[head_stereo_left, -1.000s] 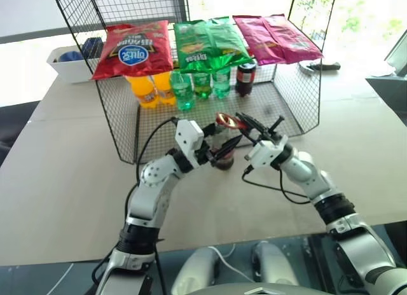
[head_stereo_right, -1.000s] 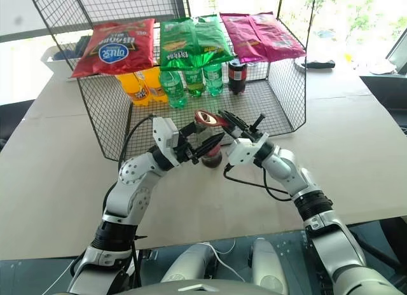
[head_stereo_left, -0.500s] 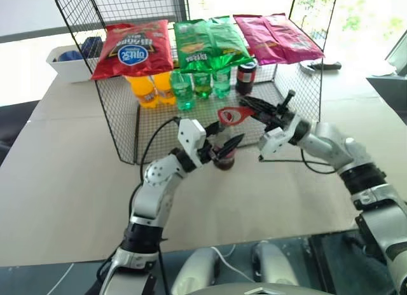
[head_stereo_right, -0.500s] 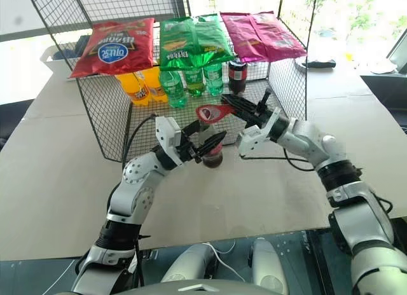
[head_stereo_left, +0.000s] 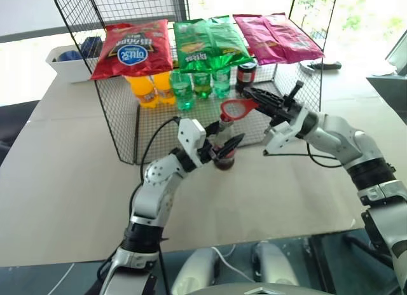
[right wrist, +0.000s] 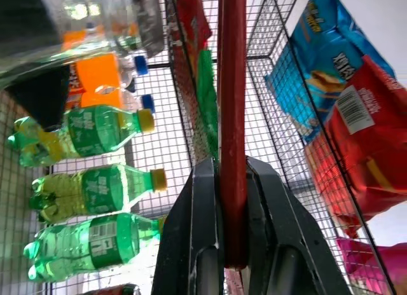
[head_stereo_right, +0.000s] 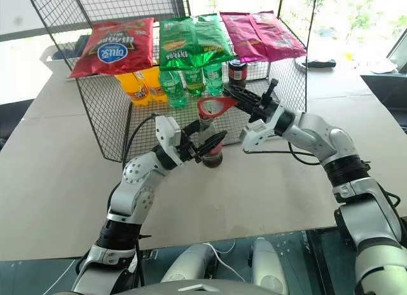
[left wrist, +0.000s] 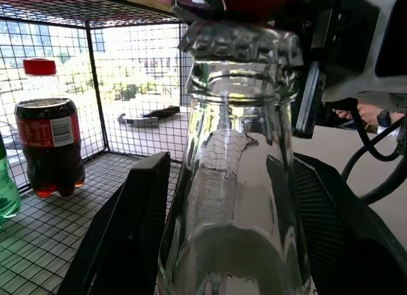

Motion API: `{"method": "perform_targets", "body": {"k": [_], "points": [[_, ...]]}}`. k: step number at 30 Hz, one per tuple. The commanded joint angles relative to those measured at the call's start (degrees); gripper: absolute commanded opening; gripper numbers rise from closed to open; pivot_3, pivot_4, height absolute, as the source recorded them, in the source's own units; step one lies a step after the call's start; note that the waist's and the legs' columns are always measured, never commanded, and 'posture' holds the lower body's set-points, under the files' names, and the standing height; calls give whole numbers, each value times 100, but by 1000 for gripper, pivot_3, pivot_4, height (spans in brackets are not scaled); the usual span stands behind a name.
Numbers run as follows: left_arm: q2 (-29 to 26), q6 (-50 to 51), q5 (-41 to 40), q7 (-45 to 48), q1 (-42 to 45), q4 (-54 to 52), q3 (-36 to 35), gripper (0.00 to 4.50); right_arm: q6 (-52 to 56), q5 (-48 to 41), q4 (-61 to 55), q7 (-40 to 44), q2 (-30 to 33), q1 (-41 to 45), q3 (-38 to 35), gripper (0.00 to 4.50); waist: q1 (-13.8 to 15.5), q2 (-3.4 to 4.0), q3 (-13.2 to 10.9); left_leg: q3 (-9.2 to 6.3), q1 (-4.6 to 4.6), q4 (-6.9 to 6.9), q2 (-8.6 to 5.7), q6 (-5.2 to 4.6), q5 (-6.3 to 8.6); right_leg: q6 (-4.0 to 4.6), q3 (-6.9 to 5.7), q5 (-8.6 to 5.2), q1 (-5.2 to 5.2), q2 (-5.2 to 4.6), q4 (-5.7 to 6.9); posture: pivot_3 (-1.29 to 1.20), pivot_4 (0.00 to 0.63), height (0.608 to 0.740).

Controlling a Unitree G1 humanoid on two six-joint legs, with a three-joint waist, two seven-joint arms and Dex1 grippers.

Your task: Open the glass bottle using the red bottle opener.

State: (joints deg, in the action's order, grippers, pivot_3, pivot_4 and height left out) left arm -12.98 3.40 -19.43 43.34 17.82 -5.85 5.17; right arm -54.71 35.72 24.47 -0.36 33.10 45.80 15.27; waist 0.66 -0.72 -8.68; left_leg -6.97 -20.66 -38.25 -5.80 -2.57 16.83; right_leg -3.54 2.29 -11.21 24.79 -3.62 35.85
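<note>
Swung up and off to the right over the last second: right gripper [head_stereo_left: 257,99], clamped tight on the handle of the flat red bottle opener with the oval ring head [head_stereo_left: 236,108]. Was sitting low beside the bottle mouth before, now hangs higher with the ring hovering just above the cap.

Small clear glass bottle with the slim neck and red-brown drink low inside [head_stereo_left: 223,149] stands upright on the tan table [head_stereo_left: 63,180], just in front of the black wire rack [head_stereo_left: 127,126]. Pinched around the body between the left gripper [head_stereo_left: 226,149] fingers, part open to fit the glass, same spot as before.

Key relation: bottle straight below the ring, long axis vertical; opener roughly level, handle running back to the right hand. Right arm does the work, left just steadies.

Crown cap [left wrist: 241,44] looks still crimped on from the left wrist view, red edge right above it. Can't tell whether ring touches cap. Label hidden behind the fingers.
</note>
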Motion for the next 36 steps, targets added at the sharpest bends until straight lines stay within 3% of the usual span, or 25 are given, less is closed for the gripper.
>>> {"method": "perform_targets", "body": {"k": [1,11,18,27,36], "points": [[-19,33,-39,32,-41,-81,65,2697,224,-758,-74,352,-168,-179,-84,0,-4,0,0,1,1,0,0,0,0,0,1,0,-1,0,0,0,150,734],[-19,24,-17,17,-34,-74,72,2697,1155,-1734,-241,1740,-980,-1158,424,0,-4,1,1,-1,2,-2,2,0,0,0,0,1,-2,0,2,0,150,734],[-38,44,-28,24,-23,-69,56,2697,1036,-1236,-533,1702,-1034,-1216,558,0,-4,2,2,-1,7,-4,2,0,0,0,-1,1,-4,2,4,0,150,734],[-15,32,-28,24,-10,-16,62,2697,716,-1244,-533,1768,-861,-1275,556,0,-2,2,4,-1,7,-4,2,0,0,0,-1,1,-5,1,4,0,150,734],[60,11,-60,43,-20,60,63,2697,631,-1060,-1022,1412,-650,-344,6,0,0,2,3,-2,2,-4,1,0,0,0,-3,1,-2,1,3,0,150,734]]}}
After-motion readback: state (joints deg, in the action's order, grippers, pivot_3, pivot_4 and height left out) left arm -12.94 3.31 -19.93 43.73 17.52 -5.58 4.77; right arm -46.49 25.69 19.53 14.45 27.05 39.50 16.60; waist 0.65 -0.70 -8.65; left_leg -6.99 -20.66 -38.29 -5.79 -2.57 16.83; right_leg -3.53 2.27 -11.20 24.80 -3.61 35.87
